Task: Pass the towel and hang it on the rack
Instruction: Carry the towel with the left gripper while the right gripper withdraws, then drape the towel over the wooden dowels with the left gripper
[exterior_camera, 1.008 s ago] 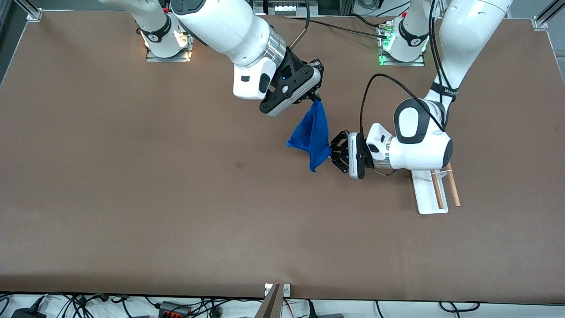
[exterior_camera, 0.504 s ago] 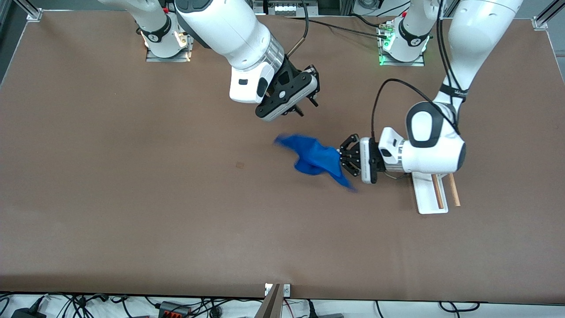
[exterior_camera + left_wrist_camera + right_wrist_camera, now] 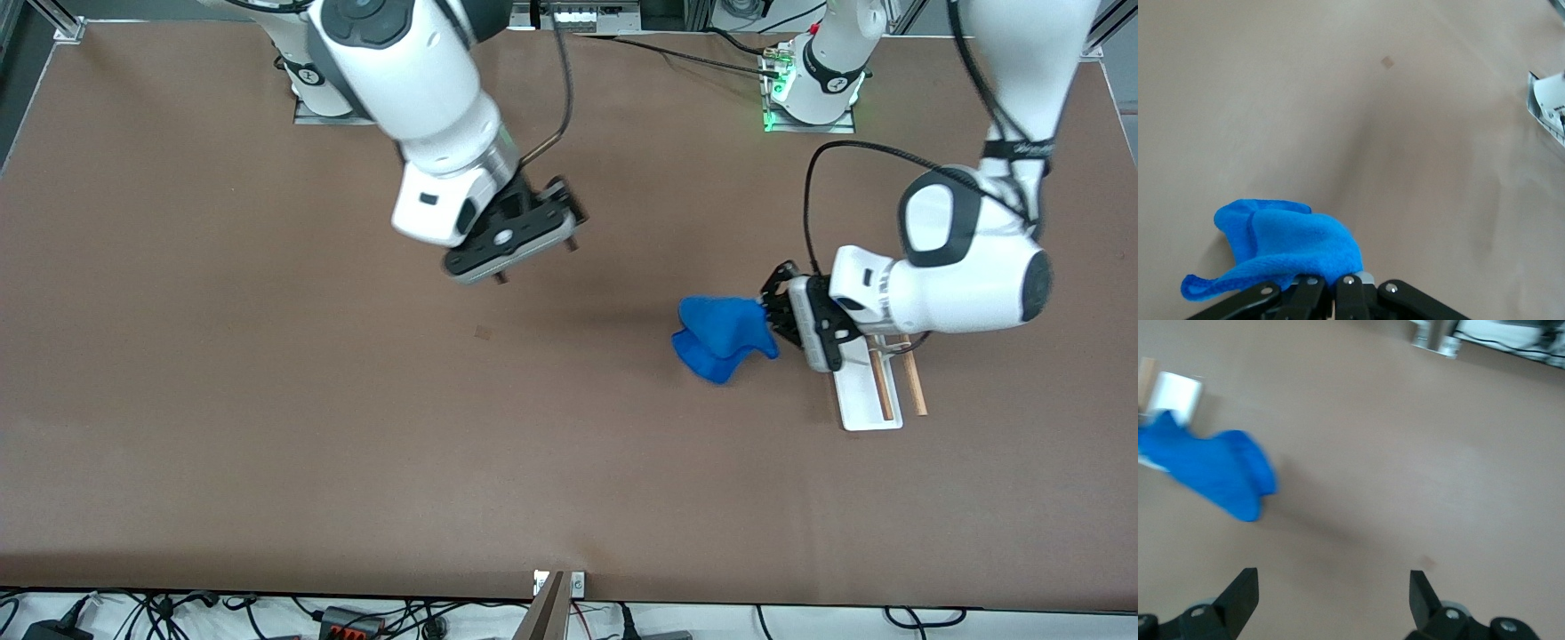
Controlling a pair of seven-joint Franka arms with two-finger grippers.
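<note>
The left gripper [image 3: 770,311] is clamped on the crumpled blue cloth towel [image 3: 720,339], just beside the white-based, wooden-rod rack [image 3: 867,391]. The right gripper [image 3: 533,260], fingers spread wide and empty, hangs over the brown table [image 3: 267,427].

Two glossy white robot arms with rounded joint housings fill the upper part of the front view; each has dark grey caps on its joints and a black band with a white mark near its base; the left arm's black two-finger gripper [image 3: 772,307] sits on a white wrist block; the right arm's black gripper [image 3: 533,258] likewise; black cables loop along both forearms; silver screws dot the finger linkages in the wrist views.
</note>
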